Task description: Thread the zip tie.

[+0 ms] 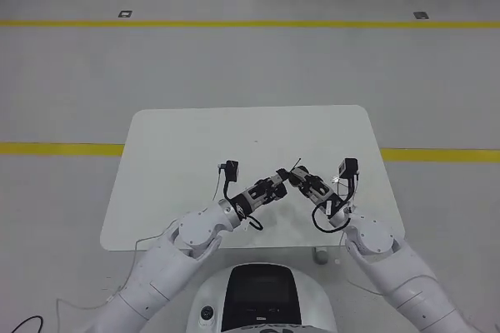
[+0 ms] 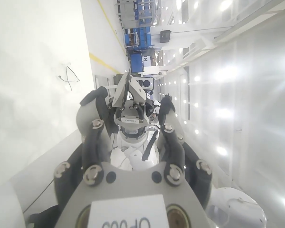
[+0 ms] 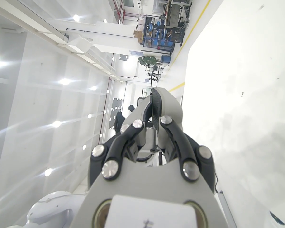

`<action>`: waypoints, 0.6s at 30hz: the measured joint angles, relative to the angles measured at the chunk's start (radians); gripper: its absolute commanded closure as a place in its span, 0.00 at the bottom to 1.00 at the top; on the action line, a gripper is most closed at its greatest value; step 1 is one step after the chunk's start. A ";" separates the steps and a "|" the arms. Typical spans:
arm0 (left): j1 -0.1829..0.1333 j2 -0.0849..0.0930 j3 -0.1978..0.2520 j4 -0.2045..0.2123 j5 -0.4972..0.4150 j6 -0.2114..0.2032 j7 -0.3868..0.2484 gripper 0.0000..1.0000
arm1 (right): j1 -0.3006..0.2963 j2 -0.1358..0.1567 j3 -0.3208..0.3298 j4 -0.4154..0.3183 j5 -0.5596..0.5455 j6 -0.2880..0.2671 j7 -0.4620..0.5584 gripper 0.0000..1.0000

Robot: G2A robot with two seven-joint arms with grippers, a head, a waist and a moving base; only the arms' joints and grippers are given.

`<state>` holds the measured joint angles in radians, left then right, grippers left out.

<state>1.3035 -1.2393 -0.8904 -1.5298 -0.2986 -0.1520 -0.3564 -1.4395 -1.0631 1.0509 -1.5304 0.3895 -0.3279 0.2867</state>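
right gripper (image 3: 154, 94): fingers clenched on the tie (image 3: 151, 79). the strap is pinched flat between the pads. a short length stands out past the tips and ends in a small knob; a longer run trails back toward the wrist. i cannot tell for sure which end is the head.

left gripper (image 2: 132, 96): fingers spread wide, nothing in them. it faces the right gripper nose to nose, close but apart. both hang above the table (image 1: 192, 150), near its middle on the robot's side.

spare ties (image 2: 67, 77) lie loose on the table, well apart from both grippers.

step in hand, as i judge it: the tie is presented and the left has yet to take the free end. little of the task is done, with no loop made.

to do it well:
- close the left on the strap just behind the free tip, so that only a short, stiff stub leads into the slot.
- keep the right's pinch firm. the strap is thin and springy and will swing if the grip slackens.
- line up the flat of the strap with the slot before pushing; a twisted strap will jam.
- risk: the open left fingers could knock the standing end aside on approach.

writing: white stickers (image 2: 130, 120) with short printed codes sit on the gripper bodies; print not copied here. none seen on the tie.
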 measured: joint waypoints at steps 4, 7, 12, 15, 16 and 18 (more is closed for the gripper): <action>-0.004 -0.001 0.000 0.007 -0.005 0.000 0.001 0.61 | 0.004 -0.006 0.000 0.008 -0.007 0.007 0.000 1.00; -0.005 -0.002 -0.001 0.010 -0.010 -0.001 0.001 0.64 | 0.008 -0.010 -0.001 0.014 -0.016 0.015 0.000 1.00; -0.007 -0.003 0.000 0.020 -0.016 -0.009 -0.004 0.67 | 0.016 -0.018 -0.003 0.024 -0.027 0.033 -0.003 1.00; -0.010 -0.004 0.001 0.025 -0.016 -0.009 -0.004 0.69 | 0.018 -0.022 -0.002 0.027 -0.029 0.035 -0.002 1.00; -0.010 -0.004 0.001 0.026 -0.015 -0.009 -0.003 0.71 | 0.018 -0.024 -0.002 0.028 -0.029 0.035 -0.002 1.00; -0.012 -0.004 0.002 0.028 -0.007 -0.005 0.002 0.76 | 0.018 -0.026 0.001 0.029 -0.029 0.034 0.000 1.00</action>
<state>1.2911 -1.2436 -0.8883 -1.5023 -0.3056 -0.1575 -0.3548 -1.4219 -1.0892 1.0515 -1.5013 0.3603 -0.2940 0.2863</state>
